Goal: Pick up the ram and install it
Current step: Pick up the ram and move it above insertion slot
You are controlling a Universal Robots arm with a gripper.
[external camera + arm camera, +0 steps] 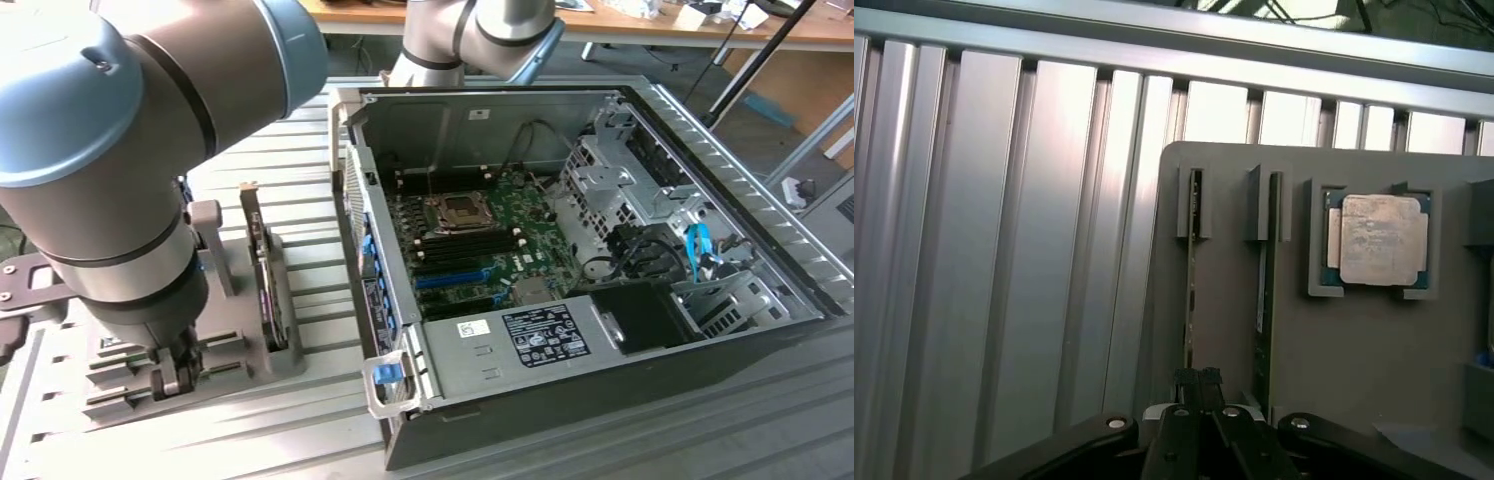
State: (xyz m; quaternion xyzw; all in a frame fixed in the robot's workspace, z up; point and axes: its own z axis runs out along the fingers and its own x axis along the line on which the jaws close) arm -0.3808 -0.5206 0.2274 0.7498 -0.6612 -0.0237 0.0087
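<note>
On the ribbed metal table (1004,260), the closed gripper (1200,380) hangs over the ram (1195,205).

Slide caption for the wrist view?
Gripper at the ram standing edge-on in grey holder, processor chip in its pocket.

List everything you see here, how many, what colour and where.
ram sticks: two, dark green, on edge in holder slots
processor chip: one, silver, in holder recess
expansion card: one, dark, upright in holder
holder: one, grey, on table
computer case: one, grey, open, on table
motherboard: one, green, inside case
table: one, silver, ribbed
gripper: one, black, by the ram sticks
arm: one, grey and blue, above holder
second arm: one, grey, behind case
</note>
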